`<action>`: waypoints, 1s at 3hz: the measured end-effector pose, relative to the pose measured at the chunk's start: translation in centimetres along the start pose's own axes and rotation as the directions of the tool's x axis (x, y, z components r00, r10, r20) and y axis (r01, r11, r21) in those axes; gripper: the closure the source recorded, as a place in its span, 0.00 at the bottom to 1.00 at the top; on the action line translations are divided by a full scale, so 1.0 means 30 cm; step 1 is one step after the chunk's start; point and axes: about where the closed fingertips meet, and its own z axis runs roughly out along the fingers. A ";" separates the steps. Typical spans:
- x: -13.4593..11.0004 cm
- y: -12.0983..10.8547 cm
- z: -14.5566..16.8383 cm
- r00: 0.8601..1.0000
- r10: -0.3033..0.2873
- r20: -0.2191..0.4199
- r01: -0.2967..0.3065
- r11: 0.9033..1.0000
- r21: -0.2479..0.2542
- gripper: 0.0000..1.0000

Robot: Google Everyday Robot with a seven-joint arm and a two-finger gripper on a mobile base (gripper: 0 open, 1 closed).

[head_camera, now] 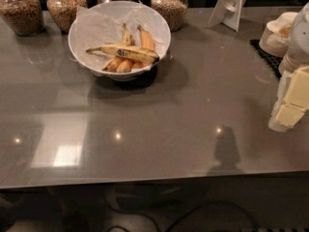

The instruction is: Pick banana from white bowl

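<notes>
The long yellow speckled banana [126,52], with a dark end and a small blue sticker, lies crosswise on top of shorter orange-toned bananas [145,39] in the wide white paper-lined bowl [94,30]. The bowl stands at the back left of the grey table. My gripper [291,102], white with pale yellow pads, is at the right edge of the camera view. It hangs over the table's right side, far to the right of the bowl and nearer the front, and holds nothing that I can see.
Several glass jars of grain [20,11] [169,4] stand behind the bowl. A white stand [229,6] is at the back right. Stacked white dishes [277,33] sit on a black mat [264,56] behind the gripper. The table's front edge [154,178] runs across below.
</notes>
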 end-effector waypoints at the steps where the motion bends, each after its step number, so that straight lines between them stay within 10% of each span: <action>1: 0.000 0.000 0.000 1.000 0.000 0.000 0.000 1.000 0.000 0.00; 3: -0.069 -0.067 0.033 0.990 0.035 0.139 -0.042 0.998 0.047 0.00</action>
